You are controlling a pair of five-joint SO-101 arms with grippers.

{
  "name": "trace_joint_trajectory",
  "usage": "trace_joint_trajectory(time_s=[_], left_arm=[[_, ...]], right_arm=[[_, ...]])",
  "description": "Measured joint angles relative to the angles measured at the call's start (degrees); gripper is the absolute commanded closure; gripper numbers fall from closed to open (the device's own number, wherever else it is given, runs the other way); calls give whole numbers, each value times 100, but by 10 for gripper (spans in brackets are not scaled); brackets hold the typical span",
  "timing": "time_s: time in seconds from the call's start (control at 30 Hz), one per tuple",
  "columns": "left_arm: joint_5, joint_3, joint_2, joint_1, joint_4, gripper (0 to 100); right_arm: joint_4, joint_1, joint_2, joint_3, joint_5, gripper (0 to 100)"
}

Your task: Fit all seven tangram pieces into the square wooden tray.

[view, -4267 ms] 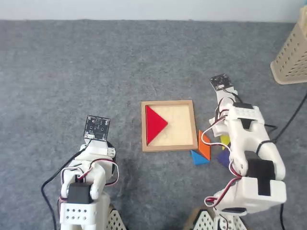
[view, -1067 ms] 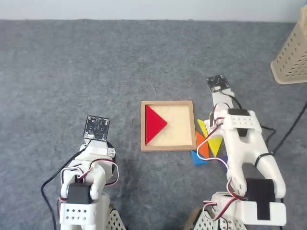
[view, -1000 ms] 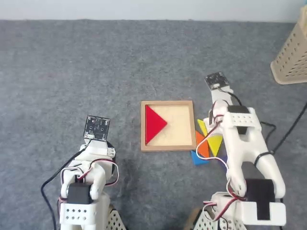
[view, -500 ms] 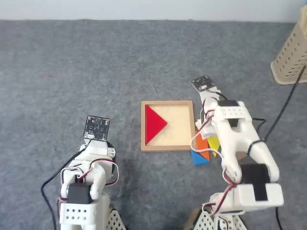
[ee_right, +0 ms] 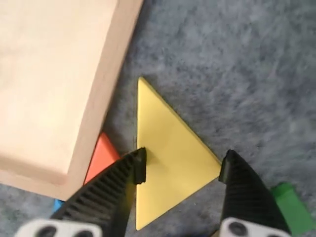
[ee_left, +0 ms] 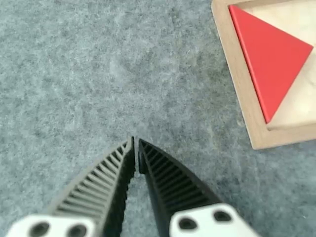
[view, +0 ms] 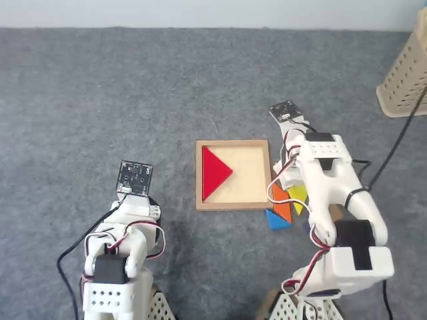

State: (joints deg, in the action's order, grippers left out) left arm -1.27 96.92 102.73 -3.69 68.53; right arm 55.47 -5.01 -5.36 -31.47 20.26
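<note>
Tangram pieces [view: 283, 211] in sight number five. One red triangle [view: 215, 172] lies in the one square wooden tray [view: 233, 205]. One yellow triangle [ee_right: 165, 173] lies between the spread right fingers [ee_right: 111, 190], which have swung in toward the tray. One orange piece [ee_right: 101, 155] and one blue piece [view: 275, 220] lie outside one finger, and one green piece [ee_right: 289, 205] outside the other. The left fingers [ee_left: 163, 177] stay pressed together over the grey carpeted surface [view: 100, 87]. A beige slotted basket [view: 407, 73] stands well apart.

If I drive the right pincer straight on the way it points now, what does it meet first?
Most likely the yellow triangle: the right pincer points down at it, open, one finger on each side. It lies on the carpet beside the wooden tray. The remaining gap is unclear.
</note>
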Motion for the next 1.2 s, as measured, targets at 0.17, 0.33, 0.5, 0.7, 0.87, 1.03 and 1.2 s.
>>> trace_joint_trajectory(time_s=[0.17, 0.33, 0.5, 0.7, 0.87, 1.03, 1.2], left_arm=[[0, 0, 0, 0, 0, 989], [0, 0, 0, 0, 0, 989], [0, 0, 0, 0, 0, 989], [0, 0, 0, 0, 0, 989], [0, 0, 0, 0, 0, 989], [0, 0, 0, 0, 0, 989], [0, 0, 0, 0, 0, 989]], right_arm=[[-615, 44, 589, -747, 0, 749], [-703, 53, 800, -993, 0, 749], [-686, 53, 800, -985, 0, 749], [-686, 325, 879, -1046, 0, 685], [-932, 475, 1336, -1521, -35, 675], [-932, 308, 1530, -1767, -35, 676], [-809, 308, 993, -1574, -9, 677]])
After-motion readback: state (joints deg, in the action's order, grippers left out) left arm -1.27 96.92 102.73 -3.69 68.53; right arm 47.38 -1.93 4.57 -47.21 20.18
